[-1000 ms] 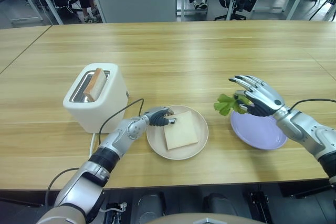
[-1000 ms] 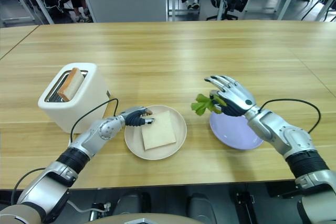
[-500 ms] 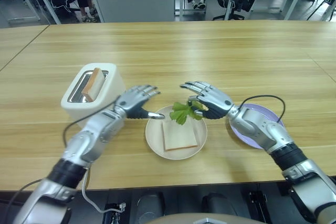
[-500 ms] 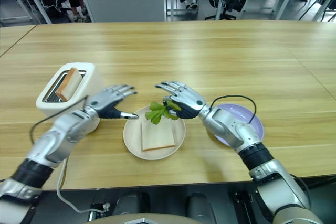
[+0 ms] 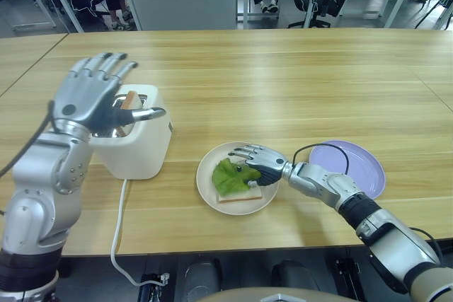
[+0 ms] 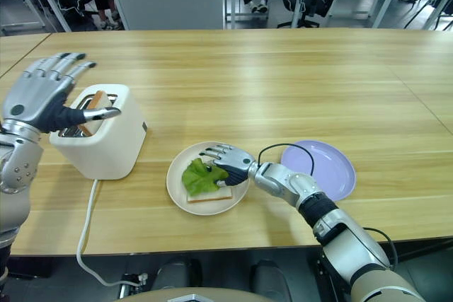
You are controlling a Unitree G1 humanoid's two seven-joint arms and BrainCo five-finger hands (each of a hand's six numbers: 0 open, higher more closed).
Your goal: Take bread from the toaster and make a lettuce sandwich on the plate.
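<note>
A white toaster (image 5: 138, 148) stands at the left with a slice of bread (image 5: 128, 101) upright in its slot. My left hand (image 5: 90, 95) is raised just over the toaster, fingers spread and empty, and covers part of the slot. On the beige plate (image 5: 205, 172) lies a second bread slice (image 5: 239, 195) with a green lettuce leaf (image 5: 228, 177) spread on top of it. My right hand (image 5: 259, 167) rests low over the plate's right side, its fingers still closed on the leaf's right edge.
An empty purple plate (image 5: 357, 172) sits to the right of the beige one. The toaster's white cord (image 5: 116, 228) runs toward the table's front edge. Bare wooden table stretches behind, with office desks and chairs beyond it.
My left hand rose from beside the plate to above the toaster. My right hand carried the lettuce from the purple plate over and down onto the bread.
</note>
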